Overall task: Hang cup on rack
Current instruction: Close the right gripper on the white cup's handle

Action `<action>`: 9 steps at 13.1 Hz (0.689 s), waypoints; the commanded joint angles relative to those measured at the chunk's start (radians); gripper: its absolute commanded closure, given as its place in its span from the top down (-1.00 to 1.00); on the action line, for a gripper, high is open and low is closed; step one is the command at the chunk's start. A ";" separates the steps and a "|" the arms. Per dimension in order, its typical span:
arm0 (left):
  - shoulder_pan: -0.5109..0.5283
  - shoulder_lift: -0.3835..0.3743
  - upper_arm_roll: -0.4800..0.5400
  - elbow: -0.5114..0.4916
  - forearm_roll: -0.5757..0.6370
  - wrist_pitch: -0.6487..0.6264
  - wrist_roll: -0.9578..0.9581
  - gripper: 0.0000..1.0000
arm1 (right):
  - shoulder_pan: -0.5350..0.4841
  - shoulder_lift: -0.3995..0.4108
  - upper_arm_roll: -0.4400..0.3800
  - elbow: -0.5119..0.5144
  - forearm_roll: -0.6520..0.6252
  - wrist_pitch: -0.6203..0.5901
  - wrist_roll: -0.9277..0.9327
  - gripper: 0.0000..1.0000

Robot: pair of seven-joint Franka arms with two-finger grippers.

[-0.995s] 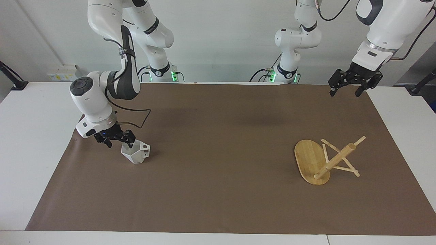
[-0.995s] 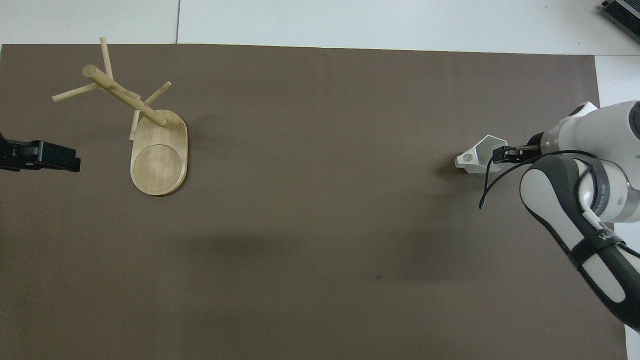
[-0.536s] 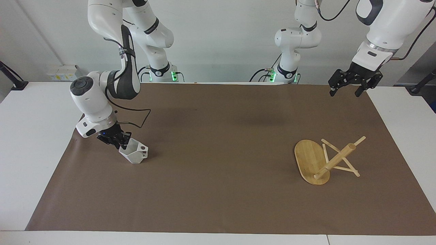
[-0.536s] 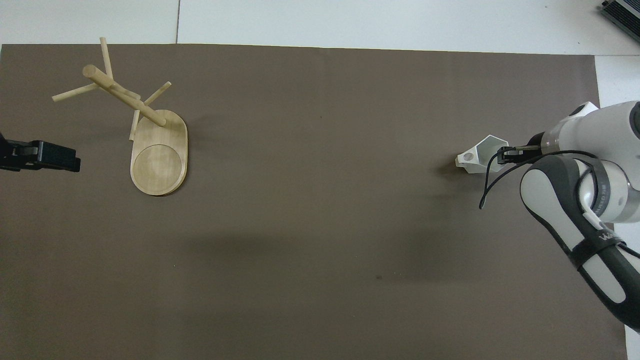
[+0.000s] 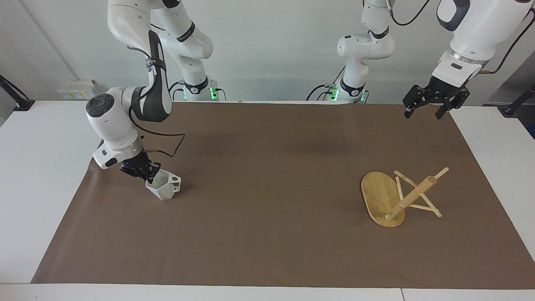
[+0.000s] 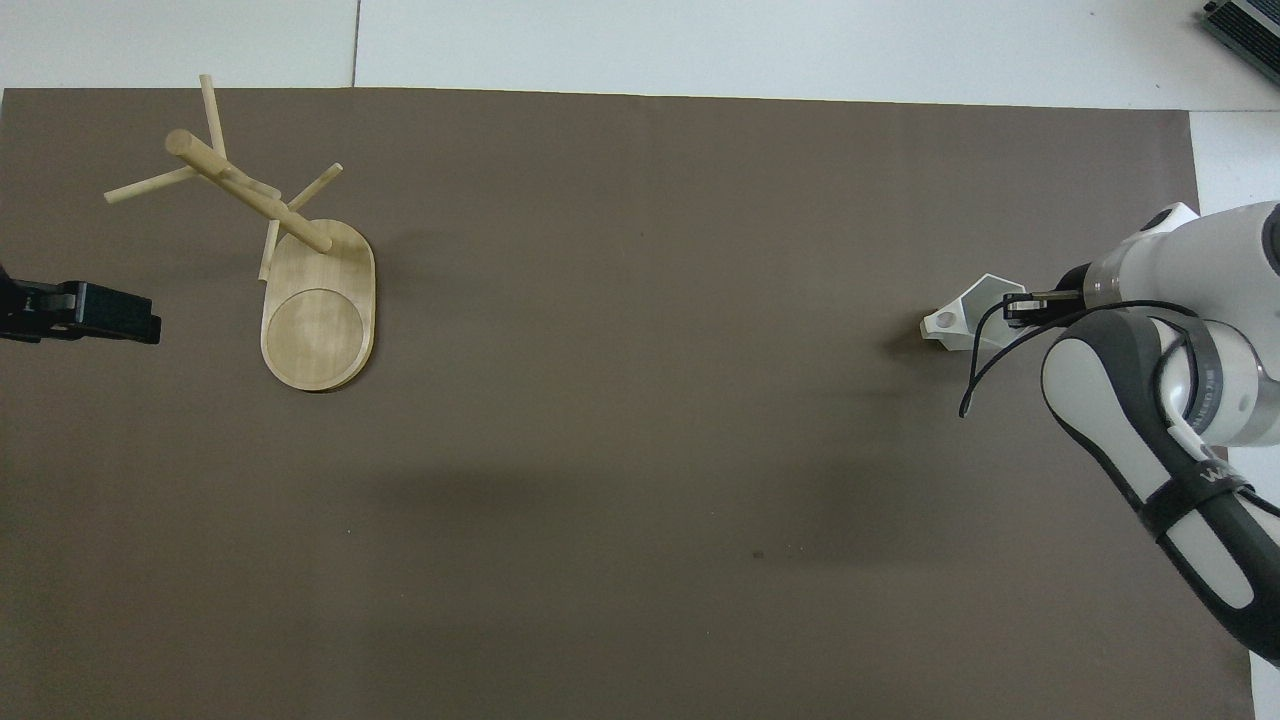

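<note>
The white faceted cup (image 5: 165, 188) is toward the right arm's end of the brown mat, tilted, handle pointing away from the arm. My right gripper (image 5: 149, 177) is shut on the cup's rim wall; it also shows in the overhead view (image 6: 1010, 306), with the cup (image 6: 962, 322) beside it. The bamboo rack (image 5: 382, 200) is toward the left arm's end; it stands upright on its flat base, its pegs up off the mat. It also shows in the overhead view (image 6: 318, 320). My left gripper (image 5: 423, 114) waits open, raised over the left arm's end of the mat.
A brown mat (image 5: 267, 234) covers most of the white table. The right arm's black cable (image 5: 167, 142) loops above the mat near the cup. Wall sockets (image 5: 77, 90) sit past the table's edge at the right arm's end.
My right gripper's fingers closed on the cup's rim. The cup has shifted slightly toward the right arm. The left arm and the rack have not moved.
</note>
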 commanded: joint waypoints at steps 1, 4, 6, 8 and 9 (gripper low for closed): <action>0.012 -0.014 -0.010 -0.019 0.014 0.007 0.008 1.00 | -0.015 -0.012 0.008 -0.009 0.000 0.012 0.022 -0.92; 0.014 -0.014 -0.010 -0.019 0.014 0.007 0.008 1.00 | -0.014 -0.014 0.010 0.033 0.000 -0.030 0.022 -0.93; 0.014 -0.014 -0.010 -0.019 0.014 0.005 0.008 1.00 | -0.014 -0.014 0.010 0.056 0.000 -0.055 0.022 -0.93; 0.012 -0.014 -0.010 -0.019 0.014 -0.001 0.008 1.00 | -0.012 -0.017 0.013 0.066 0.000 -0.069 0.022 -0.93; 0.012 -0.014 -0.010 -0.019 0.014 -0.004 0.006 1.00 | -0.012 -0.018 0.014 0.085 0.001 -0.093 0.022 -0.93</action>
